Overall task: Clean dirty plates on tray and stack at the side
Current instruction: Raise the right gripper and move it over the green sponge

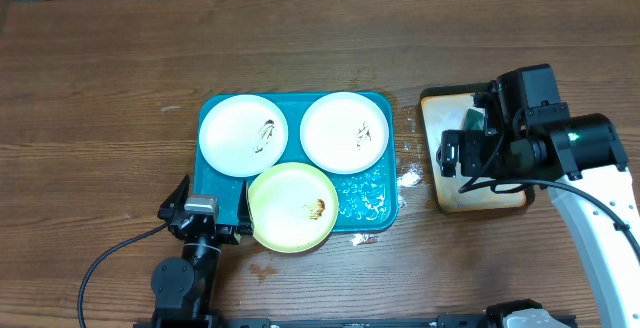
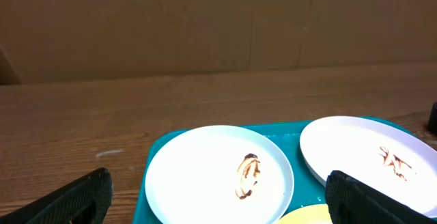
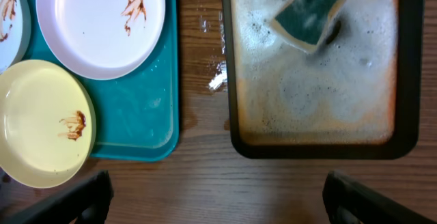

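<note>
The teal tray (image 1: 392, 138) holds three plates. A white plate (image 1: 243, 134) with a brown smear is at its back left. A second smeared white plate (image 1: 344, 131) is at its back right. A pale yellow-green plate (image 1: 291, 207) with a brown smear lies at the front, overhanging the rim. My left gripper (image 1: 212, 208) is open and empty at the tray's front left corner, facing the left white plate (image 2: 218, 169). My right gripper (image 1: 452, 156) is open and empty above the tan tray (image 3: 314, 101).
The black-rimmed tan tray (image 1: 445, 193) to the right of the teal tray is full of soapy foam, with a dark green sponge (image 3: 311, 9) at its back. Foam spots lie on the wood between the trays (image 3: 217, 80). Cardboard walls stand behind the table.
</note>
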{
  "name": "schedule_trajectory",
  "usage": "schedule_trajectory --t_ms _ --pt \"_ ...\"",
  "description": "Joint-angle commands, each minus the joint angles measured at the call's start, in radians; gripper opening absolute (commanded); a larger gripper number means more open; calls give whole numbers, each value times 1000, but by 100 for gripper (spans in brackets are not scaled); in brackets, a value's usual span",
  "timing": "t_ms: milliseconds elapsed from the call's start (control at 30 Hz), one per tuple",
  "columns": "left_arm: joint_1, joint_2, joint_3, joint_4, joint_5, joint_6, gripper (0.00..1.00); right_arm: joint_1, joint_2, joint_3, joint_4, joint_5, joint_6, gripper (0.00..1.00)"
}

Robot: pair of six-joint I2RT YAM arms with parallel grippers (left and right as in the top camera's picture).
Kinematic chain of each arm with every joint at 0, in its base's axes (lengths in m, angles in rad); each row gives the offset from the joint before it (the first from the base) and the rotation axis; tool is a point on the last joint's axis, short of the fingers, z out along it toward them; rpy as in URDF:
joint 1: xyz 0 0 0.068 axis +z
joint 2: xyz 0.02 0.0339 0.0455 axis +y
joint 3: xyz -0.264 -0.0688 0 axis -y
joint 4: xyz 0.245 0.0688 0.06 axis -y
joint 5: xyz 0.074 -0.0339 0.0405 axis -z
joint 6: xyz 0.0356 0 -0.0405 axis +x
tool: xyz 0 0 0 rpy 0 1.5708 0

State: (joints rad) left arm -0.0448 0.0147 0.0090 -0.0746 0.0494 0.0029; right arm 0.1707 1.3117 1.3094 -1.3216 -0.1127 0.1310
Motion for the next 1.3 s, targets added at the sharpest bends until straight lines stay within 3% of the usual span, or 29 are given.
schedule_trajectory --t_ms 0,167,300,533,700,1000,1267 --pt "5 -10 -4 0 11 -10 100 -4 -9 32 -22 -20 -4 100" --pt "5 -10 -4 0 10 -10 100 -4 -9 32 -49 -18 2 100" --pt "5 -10 -4 0 11 -10 100 -4 8 32 -46 98 137 100" --pt "5 -10 -4 0 11 -10 100 -33 171 33 -31 162 184 100" --pt "5 -10 -4 0 11 -10 100 -61 262 35 71 126 204 100" --pt "5 -10 -4 0 11 -10 100 -147 268 35 325 100 445 100" --pt "5 -10 -4 0 11 -10 100 -159 391 34 348 95 472 99"
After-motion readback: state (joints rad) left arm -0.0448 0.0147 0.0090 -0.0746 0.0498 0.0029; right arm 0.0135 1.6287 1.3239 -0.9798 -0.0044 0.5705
